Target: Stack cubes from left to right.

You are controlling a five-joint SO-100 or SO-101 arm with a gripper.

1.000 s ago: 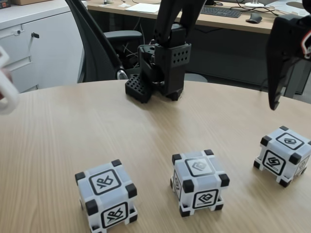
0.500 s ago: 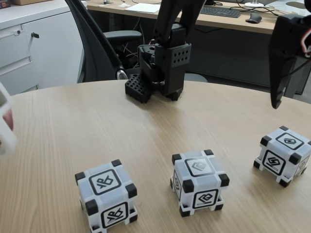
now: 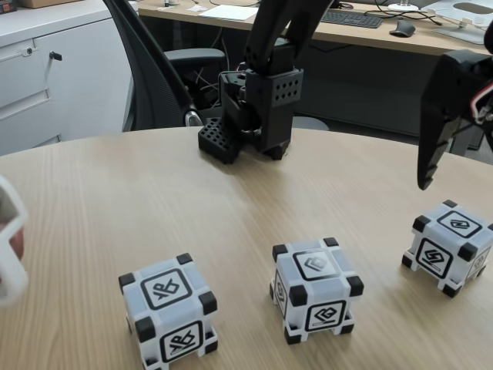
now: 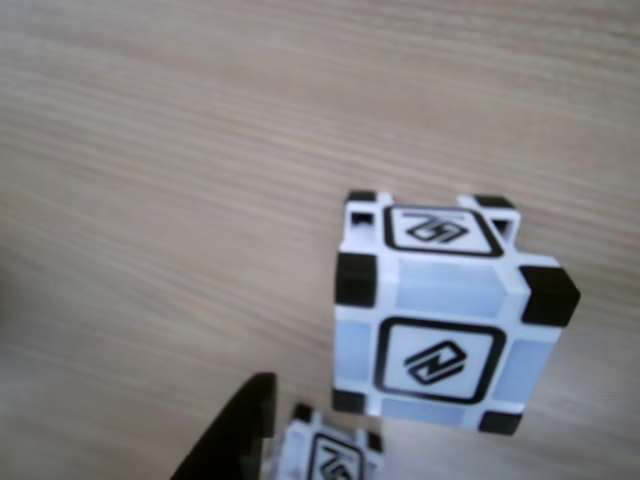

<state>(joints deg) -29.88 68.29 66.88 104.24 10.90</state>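
Three white cubes with black corners stand apart in a row near the table's front edge in the fixed view: the left cube, the middle cube and the right cube. My black gripper hangs in the air above and slightly left of the right cube, touching nothing. One long finger slants down to the left. In the other view that cube lies right of one black fingertip with a wide gap between them, and the gripper looks open and empty. The edge of another cube peeks in at the bottom.
The black perforated robot base stands at the back middle of the round wooden table. A blurred white object sits at the left edge. An office chair and a desk stand behind the table.
The gripper has come down a little and its finger has swung so the tip points further left. The blurred white object at the left edge has moved downward. The cubes have not moved.
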